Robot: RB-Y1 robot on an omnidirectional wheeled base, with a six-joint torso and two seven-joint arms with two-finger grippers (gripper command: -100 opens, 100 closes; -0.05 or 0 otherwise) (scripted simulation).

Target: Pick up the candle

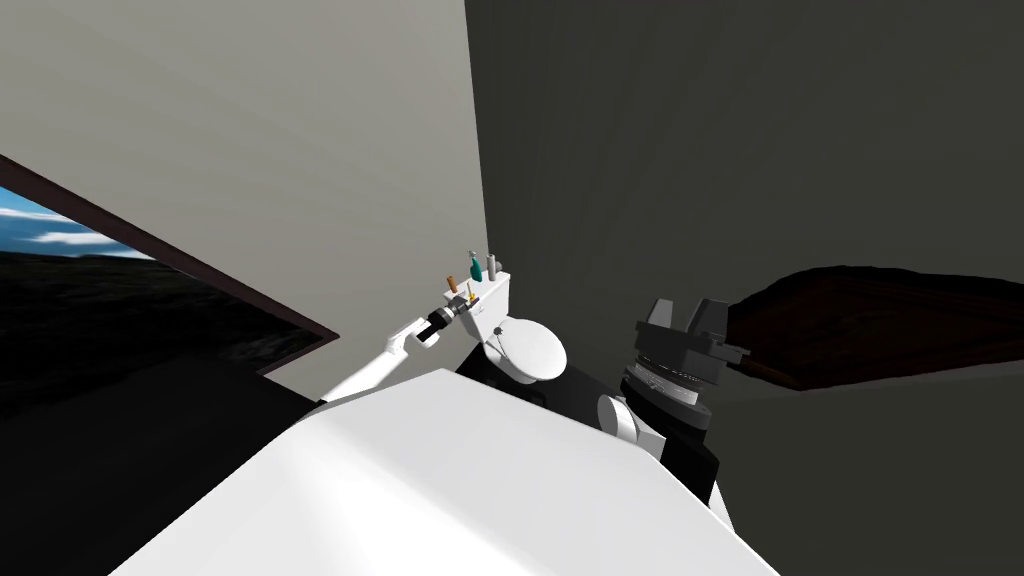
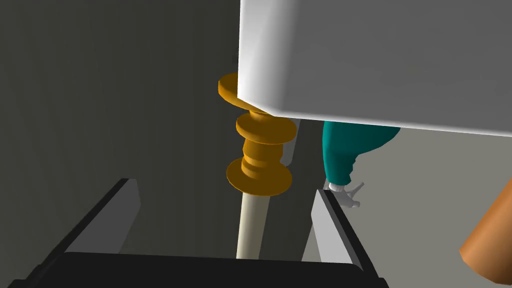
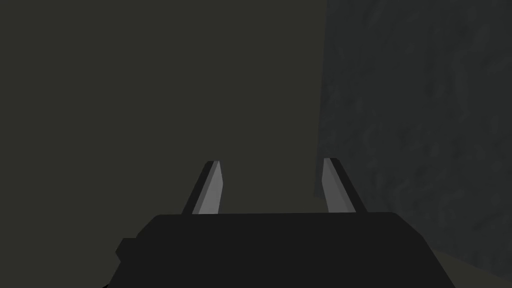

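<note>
Cream taper candle point(image 2: 251, 225) in turned orange holder point(image 2: 260, 150) stands on white toilet tank point(image 1: 497, 300), teal bottle point(image 1: 475, 266) at its 12 o'clock. Left gripper point(image 2: 225, 190) open, blades straddling the shaft, untouched. Advise: centre, close softly, lift straight. Right gripper point(image 3: 272, 161) open.

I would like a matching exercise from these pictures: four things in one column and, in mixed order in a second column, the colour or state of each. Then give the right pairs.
Things
1. candle
2. bottle
3. toilet tank
4. left end effector

Colour or state
A. white
B. open, a finger on each side of the candle
C. teal
D. cream, standing in an orange holder

Pairs: 1-D, 2-C, 3-A, 4-B
</note>
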